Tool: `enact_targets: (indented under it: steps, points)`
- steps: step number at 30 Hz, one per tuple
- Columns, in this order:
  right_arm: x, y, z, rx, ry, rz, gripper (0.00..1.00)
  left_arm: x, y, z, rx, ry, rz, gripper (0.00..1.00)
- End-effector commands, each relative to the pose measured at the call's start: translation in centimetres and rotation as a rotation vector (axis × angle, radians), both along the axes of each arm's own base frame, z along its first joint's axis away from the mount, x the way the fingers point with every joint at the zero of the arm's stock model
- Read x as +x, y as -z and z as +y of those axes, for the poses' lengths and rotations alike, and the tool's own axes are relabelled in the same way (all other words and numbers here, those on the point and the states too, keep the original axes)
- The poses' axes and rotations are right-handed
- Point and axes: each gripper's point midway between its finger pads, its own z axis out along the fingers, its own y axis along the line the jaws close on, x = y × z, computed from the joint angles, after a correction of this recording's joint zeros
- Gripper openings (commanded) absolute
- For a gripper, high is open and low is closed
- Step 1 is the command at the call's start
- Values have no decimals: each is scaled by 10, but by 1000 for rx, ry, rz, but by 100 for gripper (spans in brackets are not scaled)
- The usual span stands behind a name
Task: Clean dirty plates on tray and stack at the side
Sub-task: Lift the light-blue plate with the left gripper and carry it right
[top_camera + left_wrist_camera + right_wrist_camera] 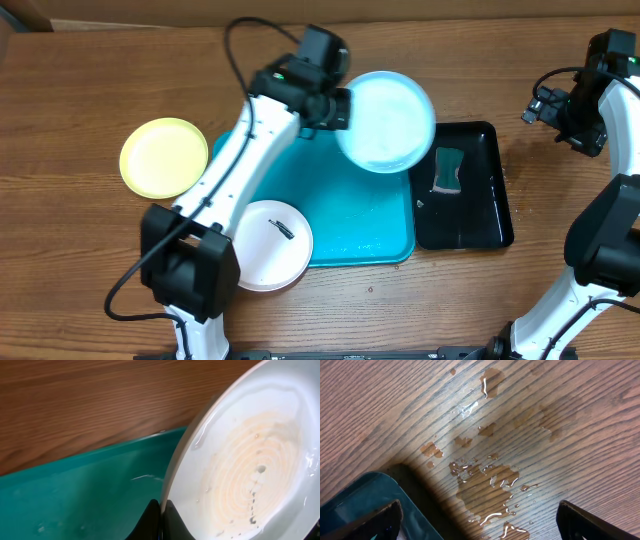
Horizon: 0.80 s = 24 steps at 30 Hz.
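The left pincer [161, 516] is pinched tight on the thin rim of the pale blue plate [388, 122], at the plate's 9 o'clock side seen from above; the plate is held up over the 1 o'clock corner of the turquoise tray [350, 225]; up close it looks wet, with faint orange rings and a few tiny dark specks [251, 519], so I think it needs more wiping; the right pincer [477, 517] is wide and holds nothing, over a puddle [487, 485] on the counter [80, 80], well apart from the plate; the sponge [448, 170] lies in the black tray [480, 215], at 3 o'clock from the turquoise tray; a good next move is for the right pincer to take the sponge and rub the specks; push softly, since the plate is held only by its rim and could twist or slip; the white plate [262, 255] sits at the tray's 7 o'clock corner with a dark smear [281, 228]; the yellow plate [163, 157] lies on the counter at 9 o'clock.
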Motion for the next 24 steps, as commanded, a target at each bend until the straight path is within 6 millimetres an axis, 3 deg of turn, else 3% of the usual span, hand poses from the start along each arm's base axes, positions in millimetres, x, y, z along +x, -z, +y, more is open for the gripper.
enact_targets:
  steps: [1,13,20,24]
  points:
    - [4,-13,-2,-7,7,-37,100,-6,-24,-34,7,59,-103,4]
    - [4,-13,-2,-7,6,-37,100,-42,-44,-91,262,85,-378,4]
    - [4,-13,-2,-7,7,-37,100,-68,-74,-114,457,103,-608,4]
    - [4,-13,-2,-7,7,-37,100,-88,-102,-124,582,86,-765,4]
